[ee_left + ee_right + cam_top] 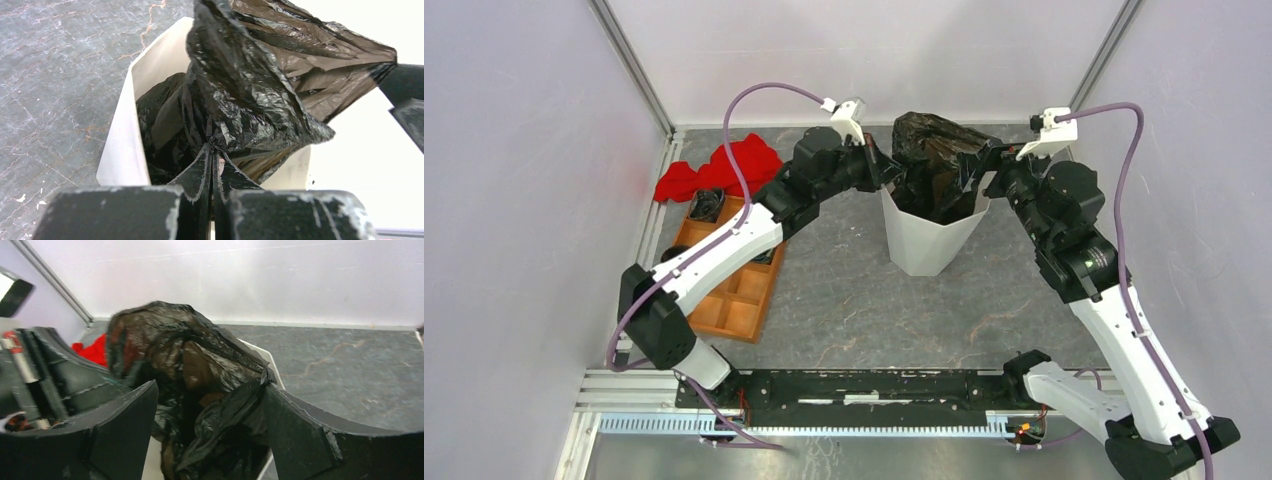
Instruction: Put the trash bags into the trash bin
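The white faceted trash bin stands upright at mid table. A glossy black trash bag sits partly inside it and bulges well above the rim. My left gripper is at the bin's left rim, shut on a pinch of the bag, with the bin wall below it. My right gripper is at the bag's right side with its jaws wide open. In the right wrist view the bag fills the gap between the jaws and its film hangs against the right fingertip.
An orange compartment tray lies left of the bin under my left arm, with dark items in its far cells. A red cloth lies behind the tray. White enclosure walls stand close at the back and both sides.
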